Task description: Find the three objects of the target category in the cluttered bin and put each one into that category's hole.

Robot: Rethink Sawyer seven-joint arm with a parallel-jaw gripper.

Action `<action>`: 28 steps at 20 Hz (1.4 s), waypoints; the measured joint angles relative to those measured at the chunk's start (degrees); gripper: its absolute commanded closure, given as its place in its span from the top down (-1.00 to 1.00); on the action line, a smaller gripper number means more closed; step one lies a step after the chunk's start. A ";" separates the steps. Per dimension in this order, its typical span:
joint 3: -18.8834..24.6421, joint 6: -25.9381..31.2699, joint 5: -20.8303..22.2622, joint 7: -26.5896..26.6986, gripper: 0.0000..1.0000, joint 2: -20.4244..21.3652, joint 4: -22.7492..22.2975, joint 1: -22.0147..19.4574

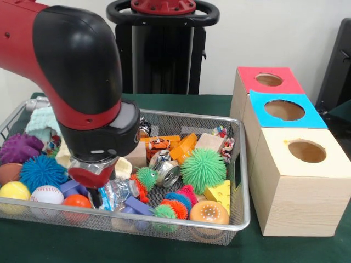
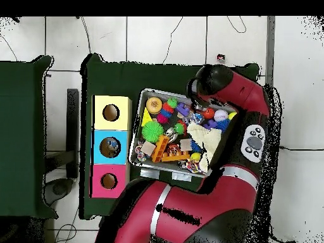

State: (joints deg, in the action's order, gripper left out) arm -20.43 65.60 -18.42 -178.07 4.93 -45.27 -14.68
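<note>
Green cloth covers the desk (image 1: 164, 249), where a wire-mesh bin (image 1: 241, 213) of toys sits beside three boxes with holes.

From the left in the front view, the bin holds a purple spiky ball (image 1: 19, 147), a blue spiky ball (image 1: 41, 171), a yellow ball (image 1: 13, 190) and a baseball (image 1: 46, 194). Next, the red and black arm (image 1: 71, 71) reaches down among them, its gripper (image 1: 96, 198) low beside an orange ball (image 1: 75, 201); whether the jaws are apart or together cannot be told. Further right lie a metal can (image 1: 167, 174), a green spiky ball (image 1: 203, 169) and a cheese wedge (image 1: 219, 193). Right of the bin stand the natural wood box (image 1: 299, 186), the blue-topped box (image 1: 285, 110) and the red-topped box (image 1: 269, 80).
</note>
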 measured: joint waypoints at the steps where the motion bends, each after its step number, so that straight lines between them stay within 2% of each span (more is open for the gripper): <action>1: 0.43 0.00 0.20 0.00 1.00 0.08 -0.01 0.01; 6: 2.30 0.00 0.37 0.00 1.00 0.95 -0.77 0.09; 21: 8.46 0.00 0.58 0.52 1.00 6.05 -8.61 -0.10; 28: 10.44 -0.01 4.58 2.30 1.00 6.75 -10.66 -0.55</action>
State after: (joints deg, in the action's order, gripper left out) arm -10.00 65.59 -13.84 -175.78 11.69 -55.93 -15.23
